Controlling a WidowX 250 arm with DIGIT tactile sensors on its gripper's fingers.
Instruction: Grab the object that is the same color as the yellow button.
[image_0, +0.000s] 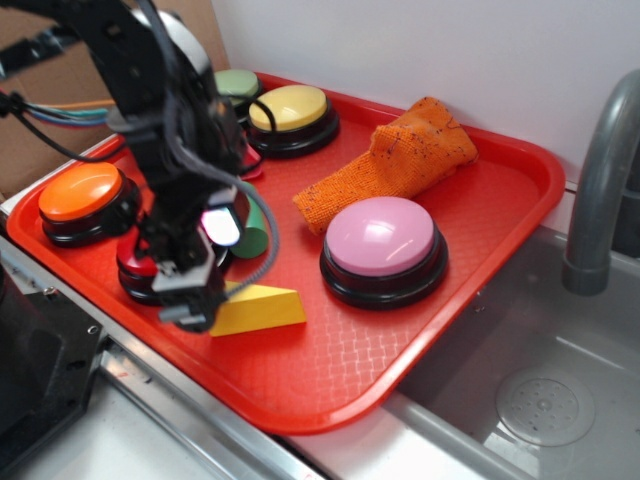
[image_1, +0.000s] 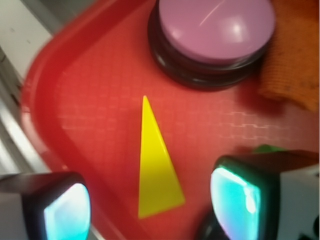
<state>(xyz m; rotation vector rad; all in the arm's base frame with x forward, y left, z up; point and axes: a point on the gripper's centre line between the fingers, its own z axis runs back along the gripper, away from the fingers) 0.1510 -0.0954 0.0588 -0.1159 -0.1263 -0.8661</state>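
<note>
From the exterior view, a red tray (image_0: 470, 330) sits beside a sink (image_0: 540, 400) with a grey faucet (image_0: 600, 180), and it carries a ring of push buttons: the yellow button (image_0: 291, 108) at the back, a pale-green button (image_0: 236, 84) just beside it, an orange button (image_0: 80, 192) at the left, and a pink button (image_0: 381, 238) near the middle, with an orange cloth (image_0: 400, 160) lying between the yellow and pink ones. The yellow wedge block (image_0: 258, 308) lies flat near the tray's front edge, and the gripper (image_0: 195, 300) hangs right over its thick end, which reads as a deliberate line-up for a grasp on the one piece that matches the yellow button. A green cylinder (image_0: 256, 232) shows partly behind the arm, and a red button (image_0: 140, 268) is mostly hidden under it; from here the spread of the jaws cannot be told. The wrist view settles that: the wedge block (image_1: 155, 170) lies on the tray floor (image_1: 90, 100) with its thin tip pointing toward the pink button (image_1: 215, 30), and its broad end sits between the two fingers (image_1: 65, 212), neither of which appears to touch it. The gripper (image_1: 150, 205) is therefore spread wide and has hold of nothing. I judge the wide stance suits the thick end, which gives the pads more to bear on than the tapering tip. A sliver of green (image_1: 267, 148) peeks above the right-hand finger, and the orange cloth (image_1: 295, 70) fills the upper right corner.
</note>
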